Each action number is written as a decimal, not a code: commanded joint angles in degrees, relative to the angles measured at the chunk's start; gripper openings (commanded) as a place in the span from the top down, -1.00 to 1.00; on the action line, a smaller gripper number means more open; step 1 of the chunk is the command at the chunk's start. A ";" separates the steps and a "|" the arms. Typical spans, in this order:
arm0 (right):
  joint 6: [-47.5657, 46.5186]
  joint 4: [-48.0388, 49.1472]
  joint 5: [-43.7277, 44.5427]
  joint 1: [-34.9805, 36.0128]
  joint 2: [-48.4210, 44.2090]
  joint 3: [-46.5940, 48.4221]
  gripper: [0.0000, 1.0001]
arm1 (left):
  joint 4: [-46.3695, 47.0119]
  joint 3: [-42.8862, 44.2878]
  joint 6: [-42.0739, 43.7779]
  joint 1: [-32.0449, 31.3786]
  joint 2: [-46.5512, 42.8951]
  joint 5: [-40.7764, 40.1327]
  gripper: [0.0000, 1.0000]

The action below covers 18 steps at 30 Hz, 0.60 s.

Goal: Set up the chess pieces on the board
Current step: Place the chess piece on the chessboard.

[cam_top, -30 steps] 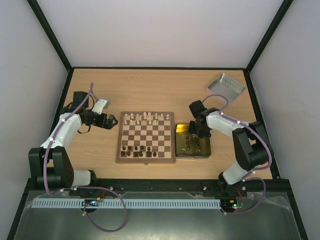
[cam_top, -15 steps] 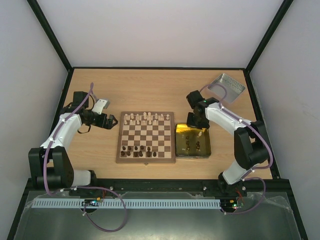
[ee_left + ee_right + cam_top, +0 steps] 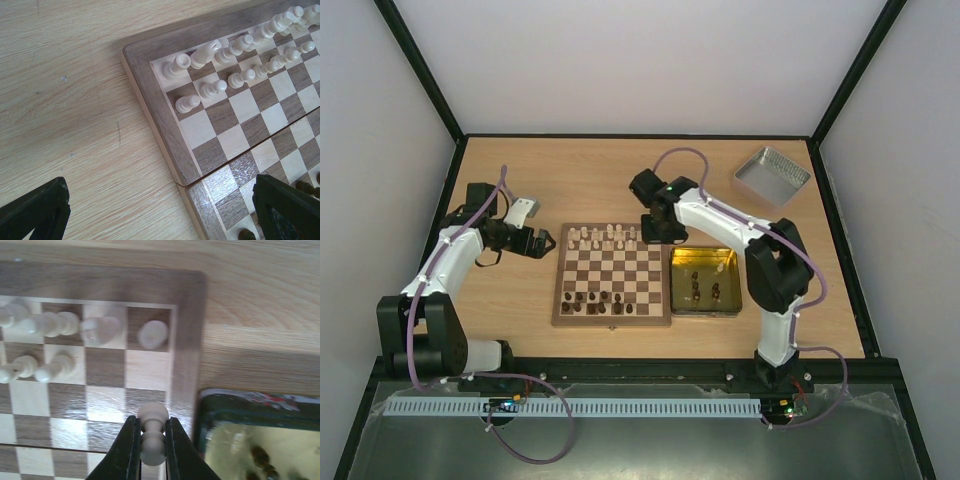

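Observation:
The board lies mid-table, with cream pieces along its far rows and dark pieces along its near rows. My right gripper is shut on a cream pawn and hangs over the board's far right corner. My left gripper is open and empty, just off the board's left edge. The left wrist view shows cream pieces standing in two rows.
A yellow tin holding several dark pieces stands right of the board, its rim also in the right wrist view. A silver lid lies at the far right. Black frame posts rise at the table's far corners.
My right gripper has moved from over the yellow tin up and left to the board's far right corner, carrying the cream pawn. The left arm has not moved.

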 commanded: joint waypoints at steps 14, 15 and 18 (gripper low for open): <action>1.90 -1.49 -0.54 3.71 10.32 8.83 0.86 | 0.04 -0.15 0.02 -0.19 -0.70 0.54 -0.98; 1.93 -1.38 -0.45 3.71 10.66 9.03 0.85 | 0.04 -0.14 0.02 -0.19 -0.69 0.54 -0.98; 1.80 -1.26 0.03 3.67 11.59 9.75 0.85 | 0.08 -0.17 0.02 -0.19 -0.87 0.45 -0.98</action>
